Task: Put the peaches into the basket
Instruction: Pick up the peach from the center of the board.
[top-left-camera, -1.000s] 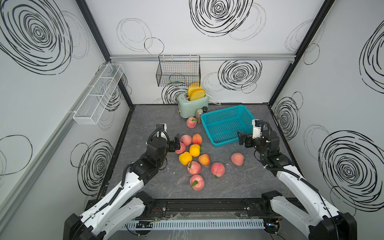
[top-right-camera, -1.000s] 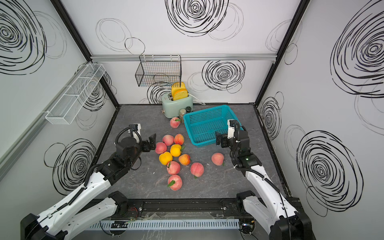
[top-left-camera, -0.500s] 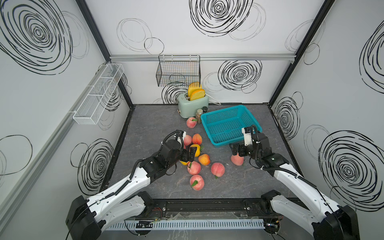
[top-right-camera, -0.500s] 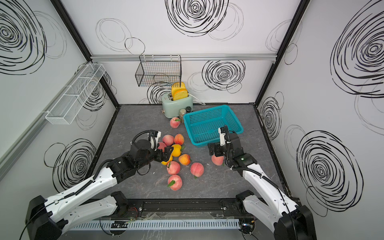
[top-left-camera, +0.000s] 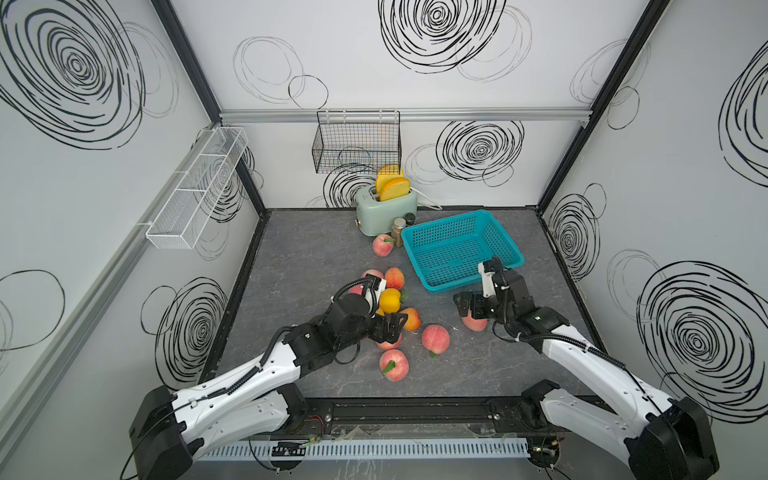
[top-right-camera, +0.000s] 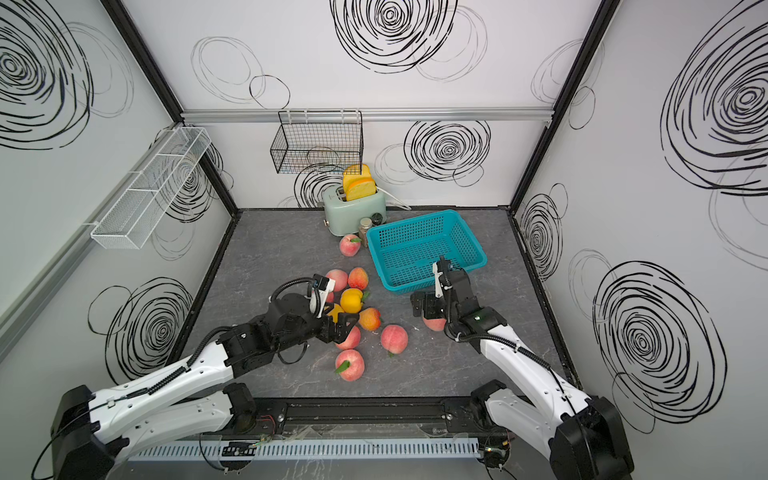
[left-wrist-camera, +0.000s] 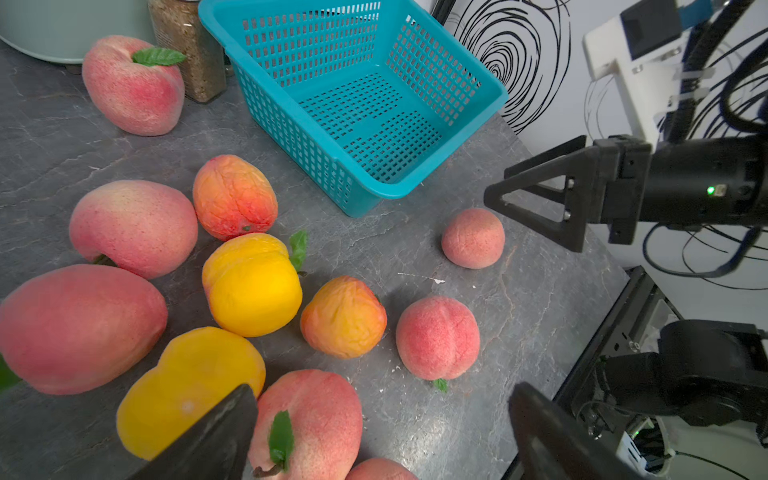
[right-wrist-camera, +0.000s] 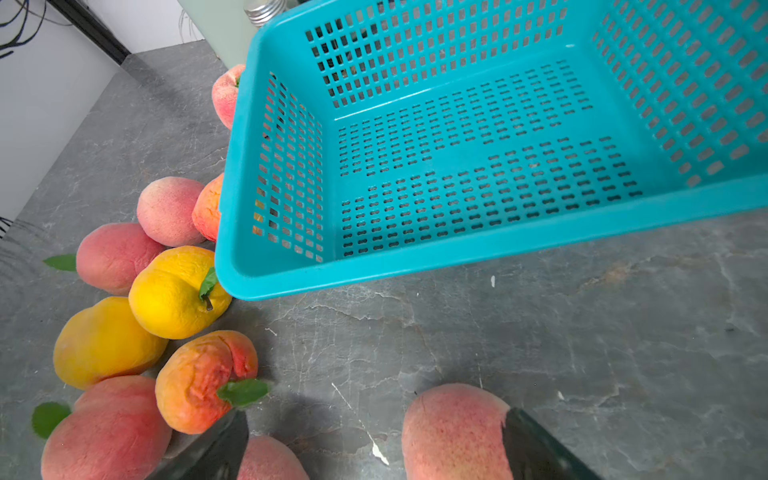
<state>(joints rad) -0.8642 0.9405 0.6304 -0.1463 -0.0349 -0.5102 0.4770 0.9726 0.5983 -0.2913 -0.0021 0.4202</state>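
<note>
The teal basket (top-left-camera: 451, 227) stands on the grey worktop (top-left-camera: 311, 257) right of centre in both top views, set at a slant. Its far left corner is just beside a small jar (top-left-camera: 398, 230) and a mint-green toaster (top-left-camera: 386, 208) that holds two bread slices (top-left-camera: 392, 187). All the peaches (top-left-camera: 390, 300) in view lie on the worktop outside the basket. Most are bunched at the centre of the frame, left of the basket's near corner: two yellow, the rest orange-red or pink-red, touching or nearly so. A lone peach (top-left-camera: 382, 245) sits higher in the frame, just beside the jar. A leafed peach (top-left-camera: 393, 365) and a round pink peach (top-left-camera: 435, 338) lie lower, a little apart from the bunch.

The left tool (top-left-camera: 392, 328) extends from the lower left over the lower edge of the bunch, its fingers spread wide and gripping nothing. In the left wrist view a pink-red peach (left-wrist-camera: 307, 419) lies under the gap, close beside one finger.

The right tool (top-left-camera: 471, 309) hangs just below the basket's near rim in the frame, likewise spread wide — a separate peach (top-left-camera: 473, 323) lies on the worktop under it. The right wrist view shows that fruit between the fingers, close against one of them and not pinched; whether it touches I cannot tell.

A black wire basket (top-left-camera: 357, 141) hangs on the back wall, and a long white mesh rack (top-left-camera: 195, 191) on the left wall.
</note>
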